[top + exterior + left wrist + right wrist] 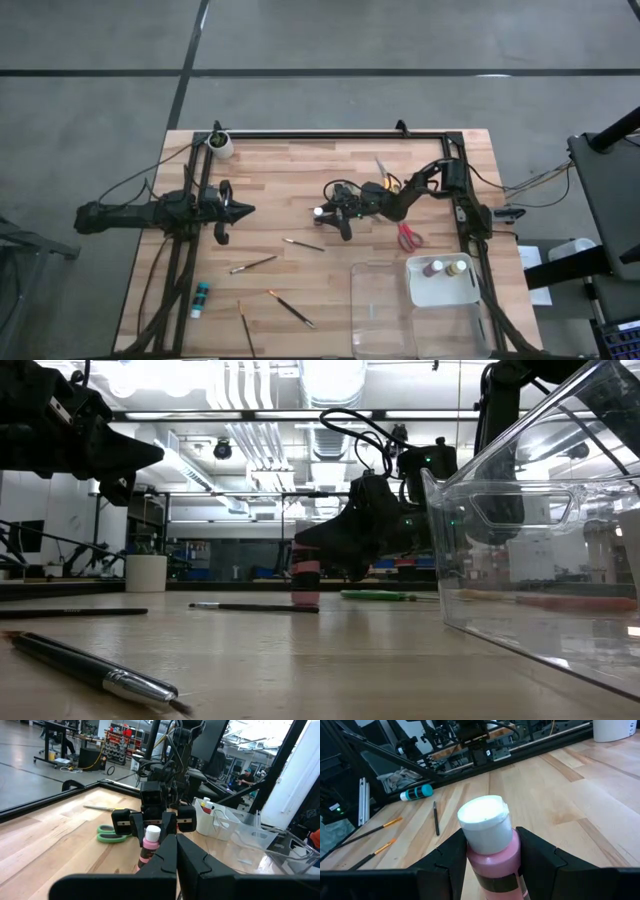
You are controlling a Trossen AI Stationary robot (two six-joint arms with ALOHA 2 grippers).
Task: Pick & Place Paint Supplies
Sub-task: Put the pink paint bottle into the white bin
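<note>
A: Where's the pink paint bottle?
B: Upright near the middle of the bench, between the fingers of the right end effector, which are closed against its sides below the pale cap.
A: And the left end effector?
B: At nine o'clock from the bottle, well apart, fingers pressed together, holding nothing.
A: Other supplies?
B: A teal bottle lies at about seven o'clock; red-handled scissors lie at about four o'clock.
</note>
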